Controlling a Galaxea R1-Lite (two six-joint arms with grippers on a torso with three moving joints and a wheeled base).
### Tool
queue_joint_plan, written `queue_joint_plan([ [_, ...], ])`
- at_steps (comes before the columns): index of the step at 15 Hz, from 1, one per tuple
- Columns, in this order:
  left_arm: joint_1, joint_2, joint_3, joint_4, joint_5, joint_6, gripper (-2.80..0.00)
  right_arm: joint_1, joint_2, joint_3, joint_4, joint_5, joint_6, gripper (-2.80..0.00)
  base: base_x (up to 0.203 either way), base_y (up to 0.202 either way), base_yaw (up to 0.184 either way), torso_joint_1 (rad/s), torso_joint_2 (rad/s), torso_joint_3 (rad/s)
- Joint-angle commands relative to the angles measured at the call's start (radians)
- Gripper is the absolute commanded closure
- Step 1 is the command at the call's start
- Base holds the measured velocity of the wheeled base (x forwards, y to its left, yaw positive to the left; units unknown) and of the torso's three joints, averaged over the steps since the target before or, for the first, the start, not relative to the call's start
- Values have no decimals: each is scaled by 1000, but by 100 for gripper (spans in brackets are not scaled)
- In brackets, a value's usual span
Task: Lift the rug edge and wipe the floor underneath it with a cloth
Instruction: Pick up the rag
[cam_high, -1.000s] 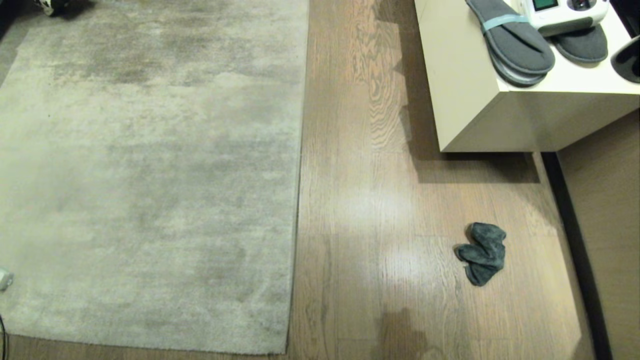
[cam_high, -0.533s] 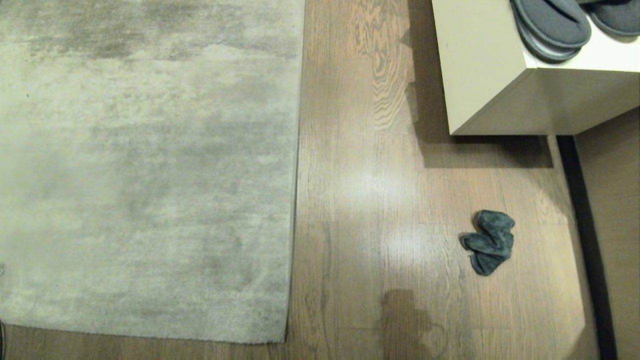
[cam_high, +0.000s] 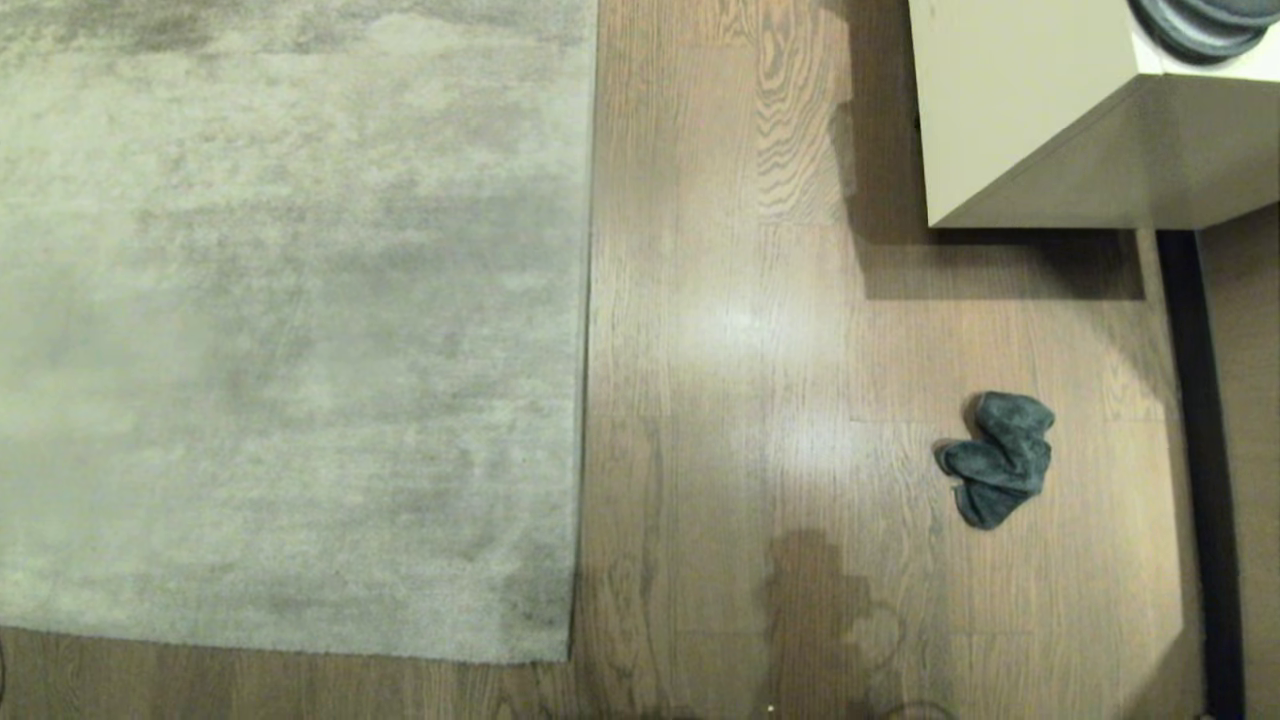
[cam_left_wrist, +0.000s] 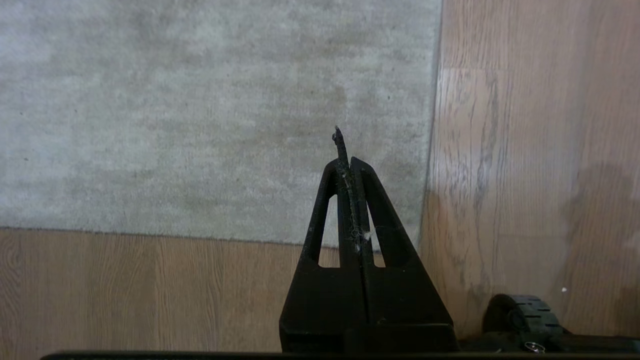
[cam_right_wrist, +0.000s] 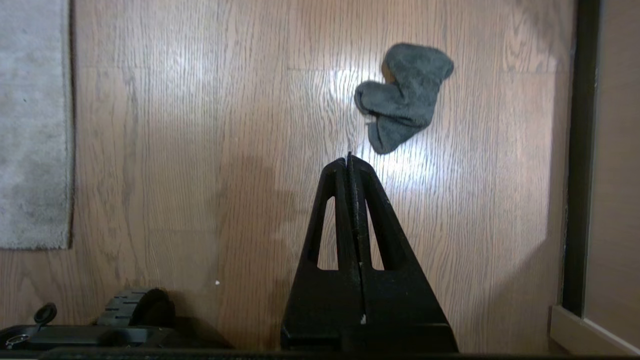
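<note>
- I am looking down on the scene with nothing picked up: the cloth (cam_high: 997, 458) is lying crumpled on the floor (cam_high: 760, 350) at about four o'clock in the head view, well apart from the rug.
- The rug edge (cam_high: 588, 330) is running straight from twelve o'clock down to its square corner near seven o'clock, lying flat, so the floor beneath it is not yet exposed.
- I am keeping the right gripper (cam_right_wrist: 350, 162) pinched fully together and empty; in its wrist view the cloth (cam_right_wrist: 402, 95) is sitting just past its tip, toward one o'clock, which I judge makes this the natural arm for the pickup.
- I am keeping the left gripper (cam_left_wrist: 345, 150) closed tight too, holding nothing, and it is hanging above the rug's corner (cam_left_wrist: 425, 235), where I expect the lifting to fall to it.
- A pale cabinet (cam_high: 1010, 110) is standing at two o'clock, with grey slippers (cam_high: 1200, 20) on top, clear of the work.
- Both sets of jaws would need opening before any grasp.
</note>
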Motion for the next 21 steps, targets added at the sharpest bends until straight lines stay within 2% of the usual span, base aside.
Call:
queue_joint_plan([
  [1, 0, 0, 0, 0, 0, -1, 0, 0, 0, 0, 0, 0, -1, 0, 0, 0, 0, 1, 4, -195],
  [21, 0, 0, 0, 0, 0, -2, 0, -1, 0, 0, 0, 0, -1, 0, 0, 0, 0, 1, 2, -197],
])
